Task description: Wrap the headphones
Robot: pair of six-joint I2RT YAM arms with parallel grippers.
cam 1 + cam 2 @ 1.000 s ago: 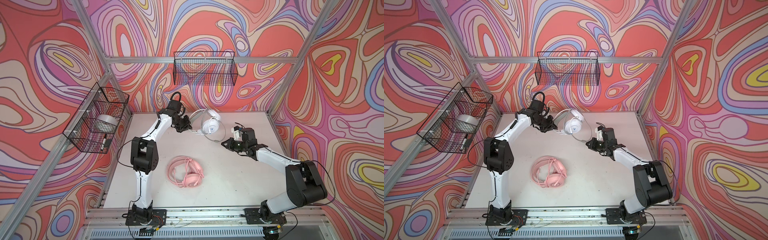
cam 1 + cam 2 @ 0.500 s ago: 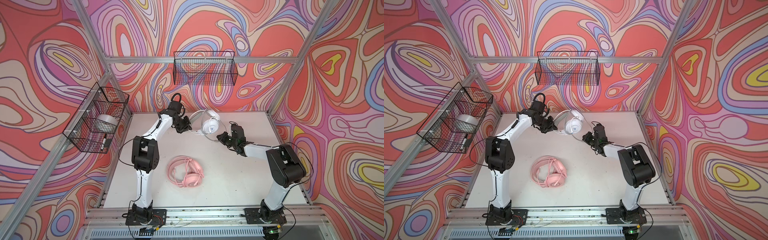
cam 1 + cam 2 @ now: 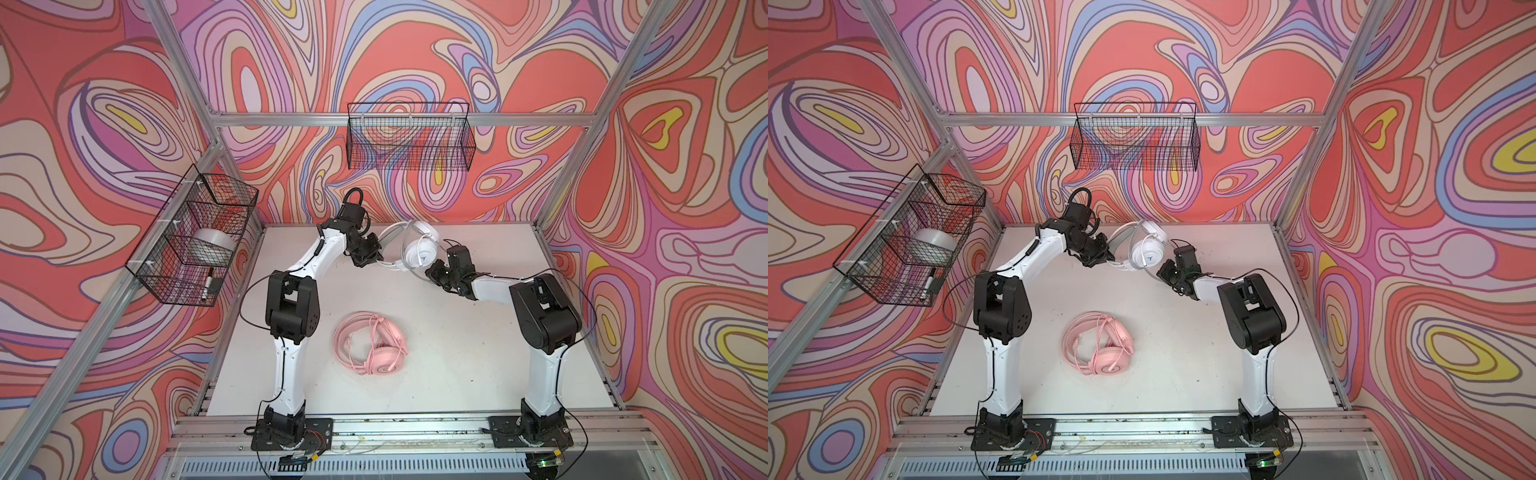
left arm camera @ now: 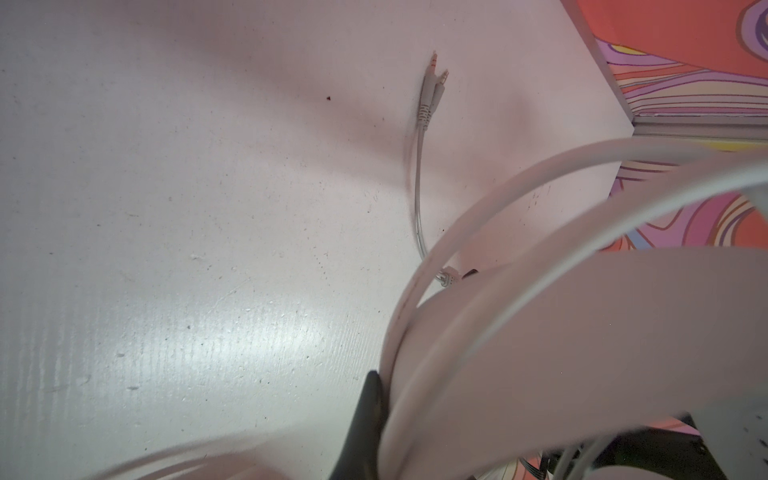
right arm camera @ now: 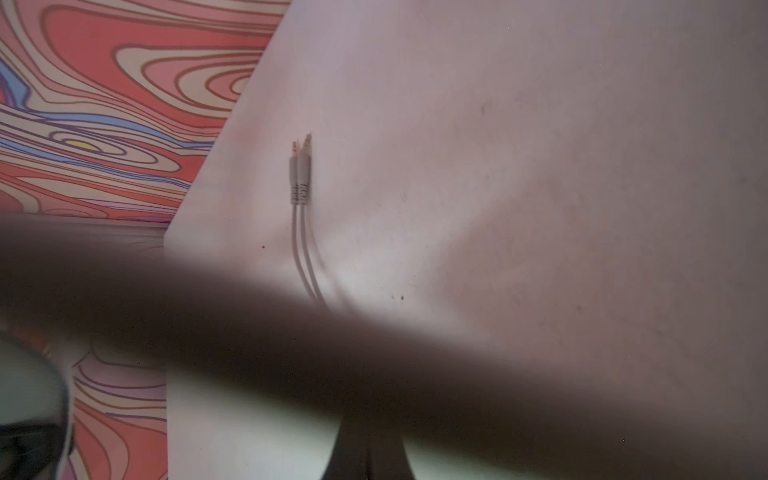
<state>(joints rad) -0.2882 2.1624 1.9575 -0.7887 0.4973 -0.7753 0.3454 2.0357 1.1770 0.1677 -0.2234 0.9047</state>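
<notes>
The fingers of the left gripper are clamped on the headband of the white headset. They hold it raised above the worktop near the back wall, its earcup turned toward the right arm. The right gripper sits just beside that earcup with its fingers together. As far as its blurred wrist view shows, they seem to pinch the grey cable. The cable's free tail runs straight away from them, ending in twin plugs that lie flat on the worktop.

The slack lies on the right arm's side of the headset, so that arm is better placed to wind it while the left steadies the band. The pink headset rests front-centre, well apart from both grippers, its cable looped around it and apparently done.
</notes>
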